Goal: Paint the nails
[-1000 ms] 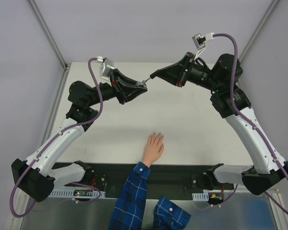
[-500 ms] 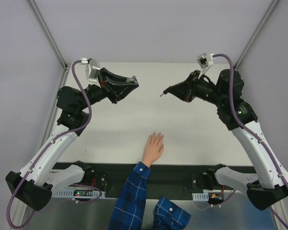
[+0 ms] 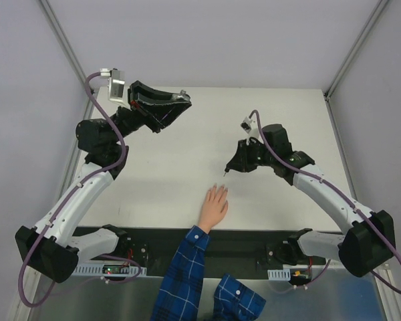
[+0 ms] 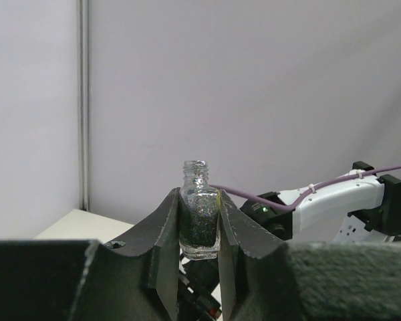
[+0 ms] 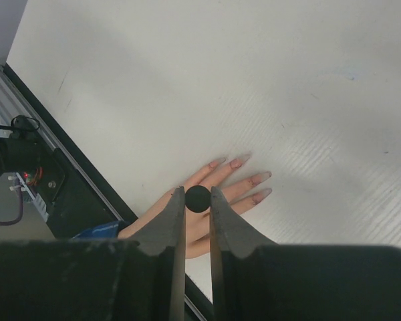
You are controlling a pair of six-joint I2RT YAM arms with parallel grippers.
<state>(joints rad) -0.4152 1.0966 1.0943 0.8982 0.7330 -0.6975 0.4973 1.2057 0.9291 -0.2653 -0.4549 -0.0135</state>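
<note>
A light-skinned hand (image 3: 214, 206) with a blue plaid sleeve (image 3: 180, 274) lies flat on the white table, its pale nails (image 5: 259, 178) pointing away from the arms. My right gripper (image 3: 235, 164) is shut on the black brush cap (image 5: 198, 198) and hovers just above and right of the fingertips, the brush tip (image 3: 223, 172) pointing down. My left gripper (image 3: 179, 102) is shut on the open glass polish bottle (image 4: 200, 217), held high at the back left. The bottle holds dark glittery polish.
A black rail (image 3: 247, 242) runs along the table's near edge, with both arm bases on it. Metal frame posts (image 3: 70, 50) stand at the back corners. A second plaid sleeve (image 3: 237, 301) shows at the bottom.
My right gripper has swung down and toward the hand with the brush. My left gripper has lifted the bottle a little farther up and left.
</note>
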